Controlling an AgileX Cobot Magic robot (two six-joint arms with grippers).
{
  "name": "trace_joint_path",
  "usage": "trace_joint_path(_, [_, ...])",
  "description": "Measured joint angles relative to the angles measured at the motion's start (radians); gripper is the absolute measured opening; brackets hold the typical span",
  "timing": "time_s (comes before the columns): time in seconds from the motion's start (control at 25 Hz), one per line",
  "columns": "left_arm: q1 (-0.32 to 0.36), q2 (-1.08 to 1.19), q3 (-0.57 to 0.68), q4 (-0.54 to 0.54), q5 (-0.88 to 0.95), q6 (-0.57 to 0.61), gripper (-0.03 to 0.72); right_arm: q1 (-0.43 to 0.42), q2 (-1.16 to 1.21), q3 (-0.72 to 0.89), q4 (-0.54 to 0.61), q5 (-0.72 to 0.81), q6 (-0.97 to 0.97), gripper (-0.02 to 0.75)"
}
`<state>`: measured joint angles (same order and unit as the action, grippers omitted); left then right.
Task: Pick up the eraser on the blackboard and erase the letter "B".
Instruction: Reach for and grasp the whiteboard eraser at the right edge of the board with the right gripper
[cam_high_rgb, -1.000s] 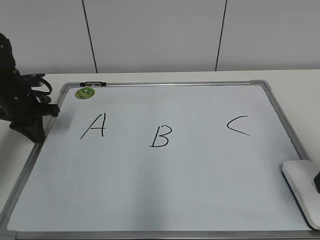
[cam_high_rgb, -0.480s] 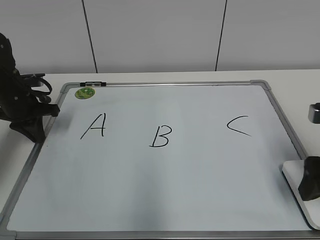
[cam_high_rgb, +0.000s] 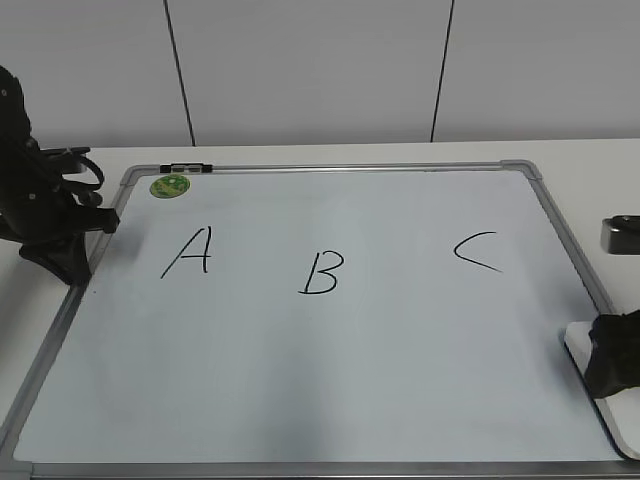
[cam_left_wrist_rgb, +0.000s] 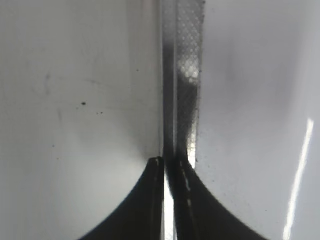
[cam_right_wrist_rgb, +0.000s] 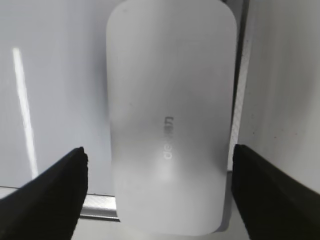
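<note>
Right gripper (cam_right_wrist_rgb: 159, 172) hangs over the eraser (cam_right_wrist_rgb: 170, 115), jaws spread wide, one finger each side, neither touching; nothing held. Eraser (cam_high_rgb: 600, 385) lies at the board's (cam_high_rgb: 330, 400) near right corner, straddling the right frame, partly hidden by the gripper (cam_high_rgb: 612, 355) in the exterior view. "B" (cam_high_rgb: 322, 272) sits mid-board, intact, between "A" (cam_high_rgb: 189, 251) on the left and "C" (cam_high_rgb: 476, 252) on the right; well apart from the eraser. Green sticker (cam_high_rgb: 170, 185) at far left corner. Left gripper (cam_left_wrist_rgb: 169, 167) parked at the board's left frame (cam_left_wrist_rgb: 182, 75), fingers closed together, empty.
</note>
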<state>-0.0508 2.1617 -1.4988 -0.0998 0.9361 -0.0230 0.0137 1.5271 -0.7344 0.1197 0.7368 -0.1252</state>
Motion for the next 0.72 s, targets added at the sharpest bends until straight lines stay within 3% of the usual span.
trace_joint_path(0.48, [0.0,0.0,0.0,0.0,0.002,0.0,0.021,0.002,0.107,-0.055,-0.018,-0.015,0.011,0.669])
trace_joint_path(0.72, [0.005,0.0,0.0,0.0,0.002,0.0,0.021,0.048,0.121,-0.055,-0.095,-0.021,0.065,0.663])
